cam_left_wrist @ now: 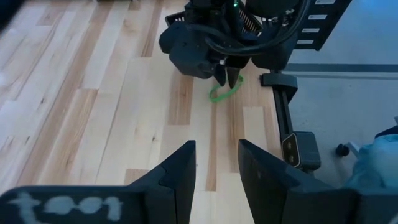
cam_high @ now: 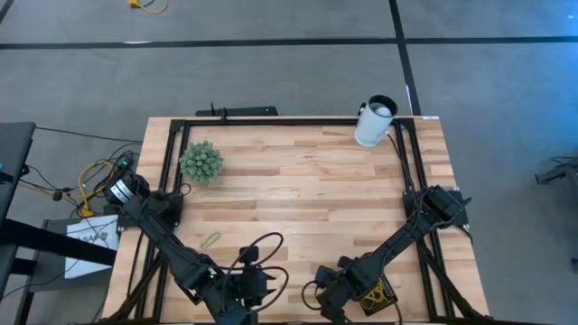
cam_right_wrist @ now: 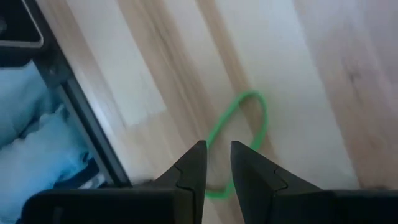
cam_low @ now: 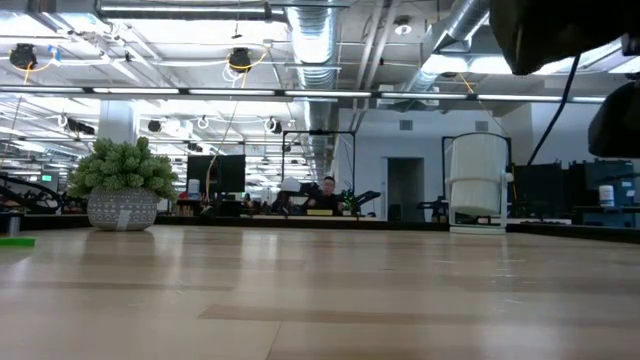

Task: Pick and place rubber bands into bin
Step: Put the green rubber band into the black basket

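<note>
Right gripper [cam_right_wrist: 217, 146] sits low over a thin green rubber band loop [cam_right_wrist: 263, 118] on the light wooden table [cam_right_wrist: 323, 56], fingers slightly apart. Left gripper [cam_left_wrist: 216, 146] hangs nearby, fingers spread, holding nothing.

A rubber band [cam_high: 210, 240] lies on the counter [cam_high: 298, 199] near its left edge, the plant [cam_high: 200, 162] behind it, the cup [cam_high: 374, 122] at the far right corner
</note>
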Tool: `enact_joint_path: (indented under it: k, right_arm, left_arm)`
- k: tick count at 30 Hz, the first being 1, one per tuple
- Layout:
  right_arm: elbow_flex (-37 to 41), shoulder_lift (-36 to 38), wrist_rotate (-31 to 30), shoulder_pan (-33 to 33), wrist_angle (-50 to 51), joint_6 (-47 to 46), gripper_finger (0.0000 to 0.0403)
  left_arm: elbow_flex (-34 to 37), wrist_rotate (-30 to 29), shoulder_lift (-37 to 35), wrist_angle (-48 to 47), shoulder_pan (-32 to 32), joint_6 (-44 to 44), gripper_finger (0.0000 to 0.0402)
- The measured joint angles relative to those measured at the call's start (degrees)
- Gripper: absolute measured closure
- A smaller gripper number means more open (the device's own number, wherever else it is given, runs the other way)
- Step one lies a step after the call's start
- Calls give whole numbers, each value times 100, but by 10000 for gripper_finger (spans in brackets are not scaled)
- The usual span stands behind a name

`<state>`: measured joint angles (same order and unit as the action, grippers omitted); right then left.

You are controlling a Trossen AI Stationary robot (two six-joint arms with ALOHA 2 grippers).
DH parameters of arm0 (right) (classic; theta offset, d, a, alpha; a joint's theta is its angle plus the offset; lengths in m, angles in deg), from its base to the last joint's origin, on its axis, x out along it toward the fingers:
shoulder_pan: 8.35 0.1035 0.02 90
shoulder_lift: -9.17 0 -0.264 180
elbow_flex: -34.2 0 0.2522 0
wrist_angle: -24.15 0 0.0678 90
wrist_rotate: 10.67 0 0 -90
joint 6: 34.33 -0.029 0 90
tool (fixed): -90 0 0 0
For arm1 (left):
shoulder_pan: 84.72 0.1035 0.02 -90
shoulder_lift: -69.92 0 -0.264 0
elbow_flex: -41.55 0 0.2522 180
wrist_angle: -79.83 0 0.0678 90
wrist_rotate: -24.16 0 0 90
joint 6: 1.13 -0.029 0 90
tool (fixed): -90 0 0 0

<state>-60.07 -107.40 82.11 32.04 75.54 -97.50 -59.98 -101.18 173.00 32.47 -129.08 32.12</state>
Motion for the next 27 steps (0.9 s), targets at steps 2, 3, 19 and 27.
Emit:
enact_joint_path:
  k: [2,3,19,27]
  right_arm:
    - [-57,-10,119,-36,109,8,336]
    - [-109,-11,123,-37,171,17,337]
    - [-204,-9,31,-97,455,19,353]
    - [-271,-9,-35,-140,553,177,353]
  left_arm:
    - [0,-1,0,2,0,2,290]
    - [0,-1,0,4,0,4,290]
    - [0,-105,0,-2,2,4,290]
    - [0,-202,0,-17,7,4,290]
